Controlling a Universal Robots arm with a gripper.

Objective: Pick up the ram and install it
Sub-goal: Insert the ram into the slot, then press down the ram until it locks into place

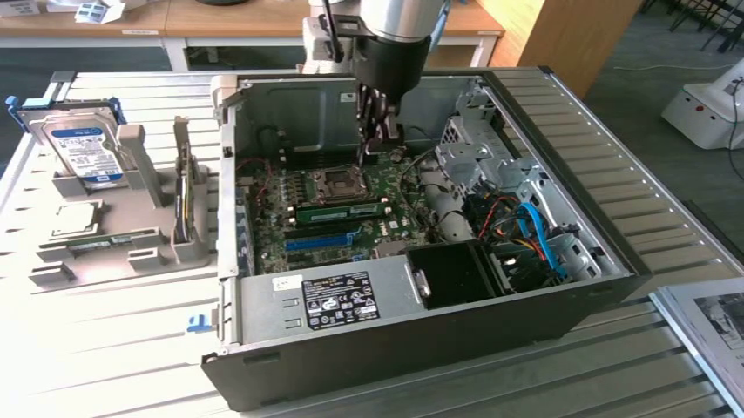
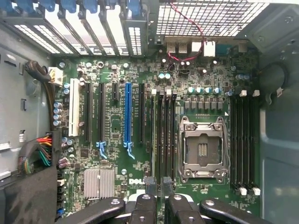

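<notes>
**Gripper above the board, ram in a slot by the socket**

The gripper (image 1: 375,152) (image 2: 158,185) hangs inside the open computer case (image 1: 605,261), just above the centre of the exterior view. In the wrist view its two dark fingertips (image 2: 149,184) stand apart, with board showing in the gap and nothing seen clamped between them.

Directly under it lies the green motherboard (image 1: 384,231), with the empty processor socket (image 1: 340,181) in its metal frame. The ram (image 1: 337,209) is a long green stick running across the board just below the socket in the exterior view. It stands on edge in a slot, apart from the fingers. Below it sits a blue expansion slot (image 1: 316,241).

Toward the lower middle of the frame, a power supply (image 1: 337,300) with a black label fills the case's near end. Blue cables (image 1: 541,235) curl at the case's right side.

In the left of the frame, well apart from the case, a grey tray (image 1: 152,252) on the slatted table (image 1: 104,348) holds a blue-labelled hard drive (image 1: 82,148) and a square silver chip (image 1: 72,218).
</notes>
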